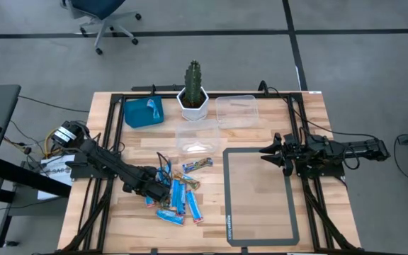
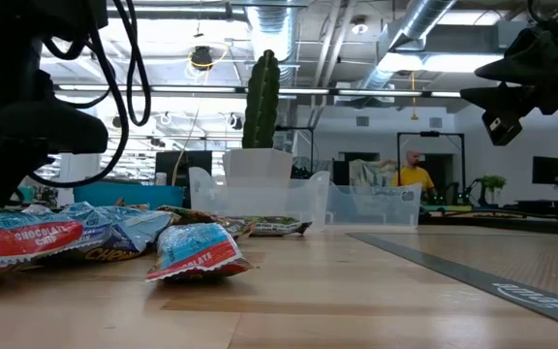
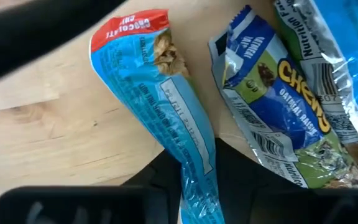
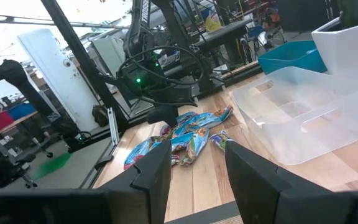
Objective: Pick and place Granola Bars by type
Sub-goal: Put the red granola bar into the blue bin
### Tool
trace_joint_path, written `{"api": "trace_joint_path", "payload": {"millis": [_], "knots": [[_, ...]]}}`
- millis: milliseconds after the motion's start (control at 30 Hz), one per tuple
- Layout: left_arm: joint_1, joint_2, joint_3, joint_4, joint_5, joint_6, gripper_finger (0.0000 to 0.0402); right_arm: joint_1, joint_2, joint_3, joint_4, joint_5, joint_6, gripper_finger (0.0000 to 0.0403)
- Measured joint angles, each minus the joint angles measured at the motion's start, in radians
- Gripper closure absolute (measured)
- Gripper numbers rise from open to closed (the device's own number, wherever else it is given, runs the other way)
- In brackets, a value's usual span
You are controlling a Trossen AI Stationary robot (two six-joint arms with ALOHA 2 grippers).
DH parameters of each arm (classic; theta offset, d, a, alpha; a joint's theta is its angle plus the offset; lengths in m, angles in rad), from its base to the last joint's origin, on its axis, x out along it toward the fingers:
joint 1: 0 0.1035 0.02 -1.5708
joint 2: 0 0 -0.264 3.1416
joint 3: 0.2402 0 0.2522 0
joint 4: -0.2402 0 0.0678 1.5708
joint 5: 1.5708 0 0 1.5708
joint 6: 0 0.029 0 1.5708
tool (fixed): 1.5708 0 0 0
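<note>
Several granola bars [image 1: 179, 195] lie in a loose pile on the wooden table, left of the middle: light blue ones with red ends and dark blue printed ones. My left gripper [image 1: 158, 190] points down at the pile's left side and is shut on a light blue bar [image 3: 166, 93]. Just beside it lies a dark blue bar [image 3: 278, 99], flat on the wood. My right gripper [image 1: 266, 152] waits open at the table's right side, level and above the table, holding nothing. My left gripper pinches the light blue bar between its two fingers [image 3: 160, 183], on the wrapper part away from the red end [image 3: 194, 168], which is squeezed narrow there. The fingers come from above and lie across the bar. The red end [image 3: 129, 28] seems to rest on the table.
At the back stand a cactus in a white pot [image 1: 193, 95], a blue tray [image 1: 144, 112] and two clear containers [image 1: 236, 110] [image 1: 195, 136]. A grey-bordered mat [image 1: 261, 195] covers the table's right half. A person shows far off in the room [image 2: 415, 174].
</note>
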Motion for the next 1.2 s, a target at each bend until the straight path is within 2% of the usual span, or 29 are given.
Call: {"api": "trace_joint_path", "payload": {"millis": [333, 700, 933, 1200], "knots": [[0.004, -0.084, 0.037, -0.084, -0.113, -0.009, 0.0333, 0.0, 0.0, 0.0, 0.0, 0.0, 0.0, 0.0259], [0.068, -0.293, 0.14, -0.314, -0.395, -0.055, 0.0334, 0.0, 0.0, 0.0, 0.0, 0.0, 0.0, 0.026], [0.212, -0.443, 0.2, -0.442, -0.566, 0.04, 0.0334, 0.0, 0.0, 0.0, 0.0, 0.0, 0.0, 0.0261], [0.52, -0.59, 0.214, -0.478, -0.631, 0.295, 0.0334, 0.0, 0.0, 0.0, 0.0, 0.0, 0.0, 0.0259]]}}
